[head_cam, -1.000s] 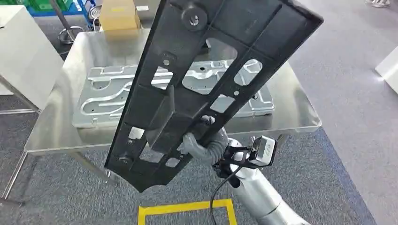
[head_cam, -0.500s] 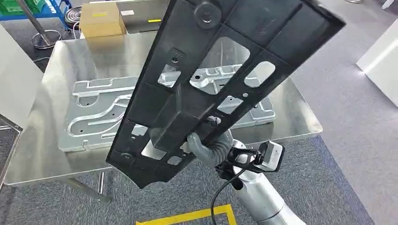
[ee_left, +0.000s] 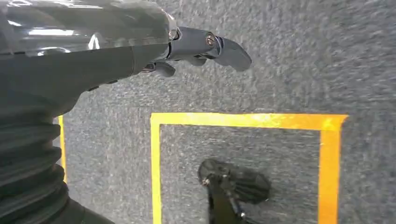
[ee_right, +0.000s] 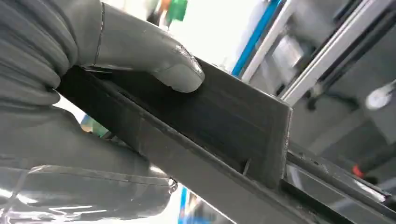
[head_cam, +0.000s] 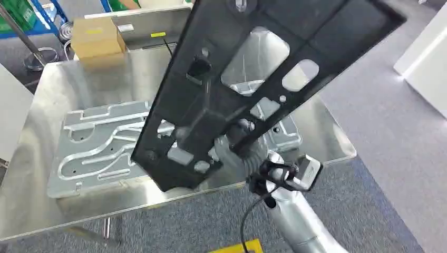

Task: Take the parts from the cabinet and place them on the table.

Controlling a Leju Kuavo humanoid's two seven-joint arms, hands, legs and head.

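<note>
A long black plastic panel (head_cam: 248, 84) with several cut-outs hangs tilted over the steel table (head_cam: 31, 158). My right hand (head_cam: 240, 150) grips it by its lower edge. In the right wrist view the thumb (ee_right: 149, 56) presses on the panel's rim (ee_right: 224, 121). Under the panel a silver metal plate (head_cam: 100, 147) with raised channels lies flat on the table. My left hand (ee_left: 196, 46) hangs above the carpet with its fingers curled and holds nothing.
A cardboard box (head_cam: 97, 36) sits at the table's far edge. A white cabinet corner (head_cam: 424, 58) stands at the right. Grey carpet with yellow tape (ee_left: 243, 120) lies below the left hand. Blue racks stand at the far left.
The whole view has shifted as I stepped closer to the table. The panel now hangs further over the tabletop, still held by my right hand.
</note>
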